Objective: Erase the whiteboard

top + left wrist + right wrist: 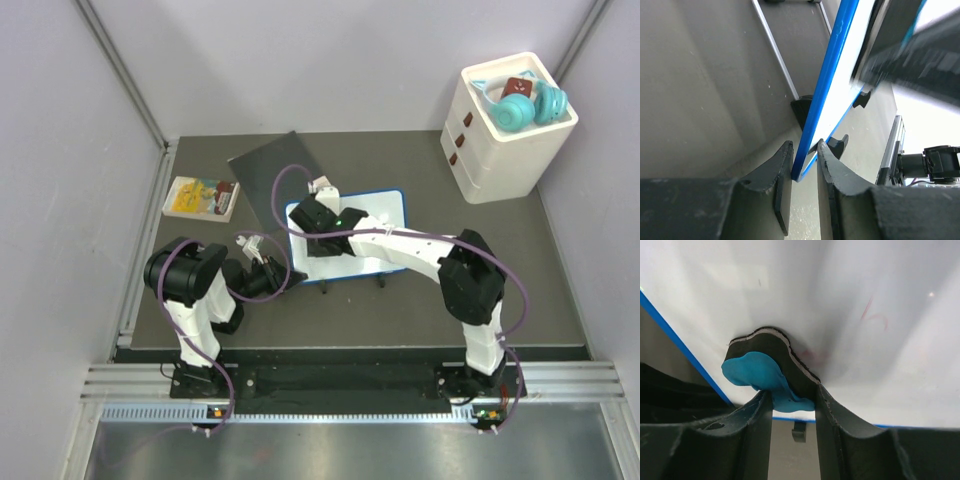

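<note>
The small white board with a thin blue frame (385, 212) was placed near the middle of the tabletop (545, 295), raised on short black feet (801, 110). Only its frame, at 1 near corner, was pinched by the left claw (804, 150), whose jaws were set narrow around the rim. A blue-and-black felt eraser pad (765, 370) was clamped by its end in the right claw (792, 395) and pressed flat to the white face.

With so slight a hold, the board could be pivoted or pulled free by a hard sideways wipe. The pad could also be twisted in its grip.

The surface looked mostly clean; 2 faint red strokes (872, 315) and a pale pink smudge were seen.
</note>
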Motion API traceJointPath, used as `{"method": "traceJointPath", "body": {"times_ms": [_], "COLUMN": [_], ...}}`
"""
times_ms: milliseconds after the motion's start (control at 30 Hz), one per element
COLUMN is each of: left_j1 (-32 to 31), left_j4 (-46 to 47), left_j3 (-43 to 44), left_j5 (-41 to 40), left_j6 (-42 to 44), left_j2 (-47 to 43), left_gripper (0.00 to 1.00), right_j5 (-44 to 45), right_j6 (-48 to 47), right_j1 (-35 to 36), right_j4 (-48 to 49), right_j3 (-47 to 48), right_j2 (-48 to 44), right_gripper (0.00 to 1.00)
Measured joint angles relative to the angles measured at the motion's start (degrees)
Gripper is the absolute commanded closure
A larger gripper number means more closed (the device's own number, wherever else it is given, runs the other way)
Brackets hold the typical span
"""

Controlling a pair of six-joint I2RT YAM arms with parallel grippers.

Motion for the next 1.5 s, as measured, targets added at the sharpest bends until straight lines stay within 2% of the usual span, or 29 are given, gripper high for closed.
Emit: {"method": "traceJointPath", "body": {"times_ms": [233,500,1000,1500], "left_j1": [0.0,-0.1,-0.3,-0.3], "left_j4": [0.0,0.0,-0.1,0.1], "left_j3": [0.2,0.2,0.2,0.2], "left_j5": [-0.3,-0.3,-0.2,-0.3], "left_j6": [0.0,0.0,0.0,0.0], "left_j2": [0.0,0.0,0.0,0.3], "left_gripper": [1.00,1.00,1.00,1.00], "right_j5": [-0.5,-1.1,0.4,-2.1], "right_j6": [-1.6,-1.6,2.8,4.1], "right_j1": [-3.5,-3.7,2.3,1.0], "right_j4": [1.1,5.5,9.5,9.6], "right_j3": [3.4,-0.7,-8.2,-8.7], "right_j2": [0.4,-1.6,-2.1,-2.7], "right_gripper": [1.00,1.00,1.00,1.00]}}
